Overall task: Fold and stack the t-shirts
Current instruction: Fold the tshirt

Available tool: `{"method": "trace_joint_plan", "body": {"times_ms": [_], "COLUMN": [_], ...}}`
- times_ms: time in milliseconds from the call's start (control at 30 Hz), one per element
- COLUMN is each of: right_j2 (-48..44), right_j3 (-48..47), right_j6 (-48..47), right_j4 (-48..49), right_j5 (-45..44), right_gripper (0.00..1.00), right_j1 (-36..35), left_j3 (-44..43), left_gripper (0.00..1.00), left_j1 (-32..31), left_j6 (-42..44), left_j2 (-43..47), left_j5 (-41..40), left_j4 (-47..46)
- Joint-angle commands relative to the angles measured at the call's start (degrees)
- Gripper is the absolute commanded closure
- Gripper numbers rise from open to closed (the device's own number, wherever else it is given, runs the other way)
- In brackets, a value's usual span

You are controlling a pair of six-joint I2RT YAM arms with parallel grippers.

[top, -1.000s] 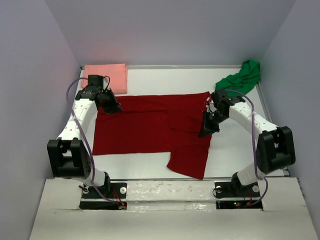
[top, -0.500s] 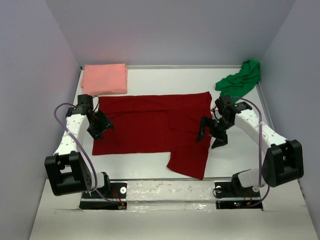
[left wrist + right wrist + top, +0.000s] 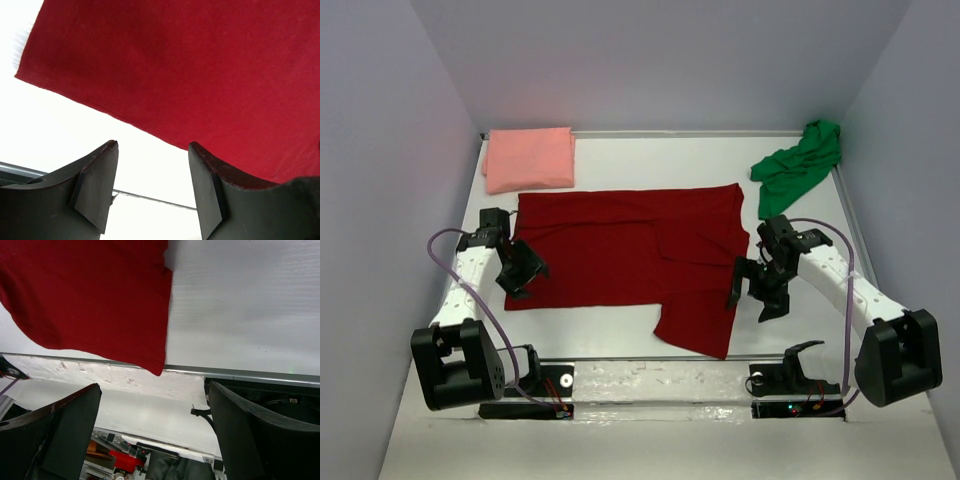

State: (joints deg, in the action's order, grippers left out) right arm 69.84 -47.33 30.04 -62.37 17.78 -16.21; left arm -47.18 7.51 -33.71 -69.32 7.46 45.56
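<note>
The dark red t-shirt [image 3: 630, 250] lies spread flat across the middle of the table, one sleeve reaching toward the near edge. At the back left sits the salmon pink t-shirt [image 3: 528, 158], folded. The bright green t-shirt [image 3: 798, 165] is crumpled at the back right. My left gripper [image 3: 525, 275] hovers open over the red shirt's near left corner, holding nothing; in the left wrist view its gripper [image 3: 152, 185] frames bare table below the red cloth [image 3: 190, 75]. My right gripper [image 3: 750, 297] stands wide open just right of the red shirt, empty; the right wrist view shows its gripper [image 3: 155, 435] below the shirt's corner [image 3: 90, 295].
A metal strip [image 3: 650, 360] marks the table's near edge, with both arm bases in front of it. Grey-lilac walls close in the left, back and right sides. White table [image 3: 650, 150] shows between the pink and green shirts.
Both grippers opened and drew back toward the near side. The shirt's right side now lies flatter.
</note>
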Motion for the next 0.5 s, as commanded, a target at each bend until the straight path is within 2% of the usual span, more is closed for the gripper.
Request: {"method": "trace_joint_plan", "body": {"times_ms": [0, 300, 467], "right_j2": [0.55, 6.96, 11.97], "right_j3": [-2.23, -3.64, -9.61], "right_j6": [0.54, 0.37, -0.51], "right_j4": [4.53, 10.59, 12.62], "right_j5": [-3.18, -2.14, -2.05], "right_gripper": [0.07, 0.08, 0.11], "right_j1": [-0.23, -0.23, -0.23], "left_j3": [0.07, 0.95, -5.0], "left_gripper": [0.33, 0.33, 0.33], "left_j1": [0.14, 0.14, 0.05], "left_j6": [-2.32, -3.81, -3.55], "left_j2": [0.15, -2.31, -7.57], "left_j5": [0.53, -2.53, -3.16], "left_j4": [-2.75, -4.86, -6.01]}}
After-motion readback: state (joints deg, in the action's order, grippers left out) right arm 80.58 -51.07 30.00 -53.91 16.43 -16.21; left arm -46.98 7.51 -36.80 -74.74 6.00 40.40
